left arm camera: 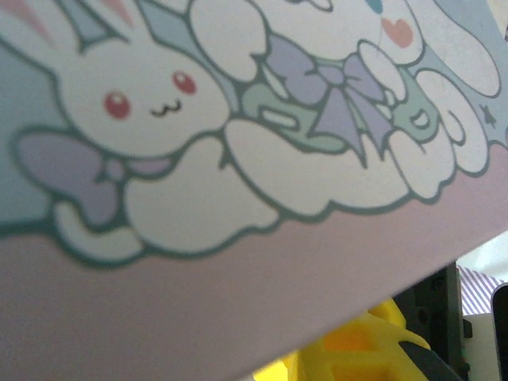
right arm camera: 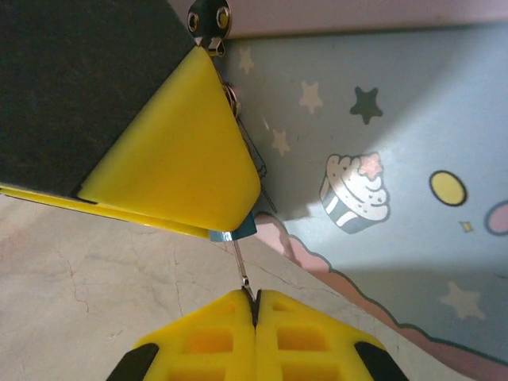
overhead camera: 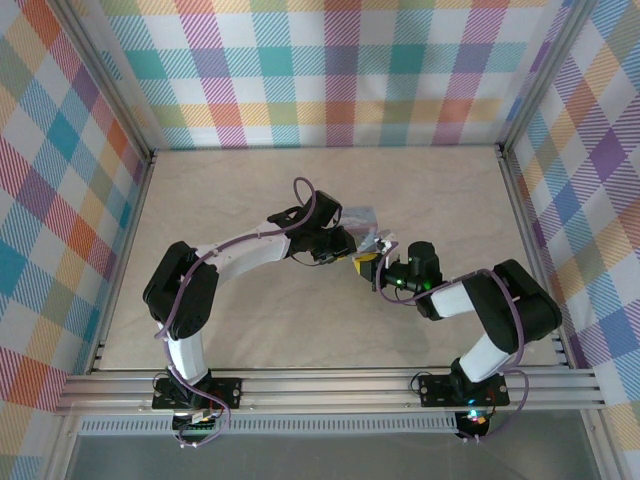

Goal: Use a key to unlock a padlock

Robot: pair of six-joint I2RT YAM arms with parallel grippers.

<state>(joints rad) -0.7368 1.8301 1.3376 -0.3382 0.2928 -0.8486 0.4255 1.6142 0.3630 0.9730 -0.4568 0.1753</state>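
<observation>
2 white arms (overhead camera: 245, 250), black joints (overhead camera: 180, 285), purple cables (overhead camera: 314, 203), yellow gripper fingers (right arm camera: 198, 341).

A tin lid (left arm camera: 262, 198) sits close to the lens, blurred and tilted. On its left is a white bunny (left arm camera: 143, 103) with red eyes and a lilac bow, and a second lilac bow (left arm camera: 345, 107) sits at the upper right. A pale pink band (left arm camera: 198, 302) runs below. In the bottom right corner is a yellow claw finger (left arm camera: 357, 349), beside black hardware (left arm camera: 432, 305).

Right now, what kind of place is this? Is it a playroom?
Probably a robot test booth, not a playroom: a left arm and right arm are bolted to a metal rail beside a pale table, boxed in by bright checked walls.
</observation>
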